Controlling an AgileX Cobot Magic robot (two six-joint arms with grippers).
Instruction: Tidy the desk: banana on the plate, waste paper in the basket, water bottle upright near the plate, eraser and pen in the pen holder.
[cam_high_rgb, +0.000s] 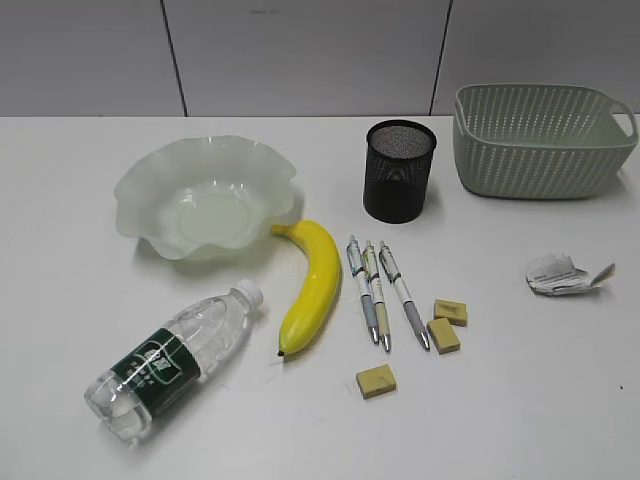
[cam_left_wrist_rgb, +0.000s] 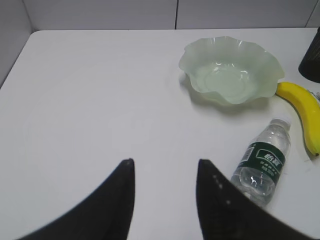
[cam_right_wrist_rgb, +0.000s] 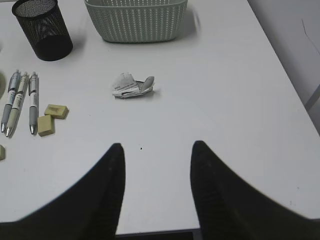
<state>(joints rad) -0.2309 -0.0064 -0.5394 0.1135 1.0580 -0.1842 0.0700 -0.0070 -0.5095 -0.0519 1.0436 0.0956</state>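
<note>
The banana (cam_high_rgb: 312, 284) lies on the desk (cam_high_rgb: 80, 300) beside the empty green plate (cam_high_rgb: 206, 196). The water bottle (cam_high_rgb: 175, 358) lies on its side at the front left. Three pens (cam_high_rgb: 384, 292) and three yellow erasers (cam_high_rgb: 443, 335) lie in the middle. The pen holder (cam_high_rgb: 399, 170) and basket (cam_high_rgb: 540, 138) stand at the back. The waste paper (cam_high_rgb: 563, 273) lies at the right. My left gripper (cam_left_wrist_rgb: 165, 162) is open and empty, left of the bottle (cam_left_wrist_rgb: 262, 162). My right gripper (cam_right_wrist_rgb: 157, 146) is open and empty, in front of the paper (cam_right_wrist_rgb: 131, 86). Neither gripper shows in the exterior view.
A tiled grey wall (cam_high_rgb: 300, 50) runs behind the desk. The desk's right edge (cam_right_wrist_rgb: 295, 105) and front edge show in the right wrist view. In the left wrist view the desk's left edge (cam_left_wrist_rgb: 15, 60) is visible.
</note>
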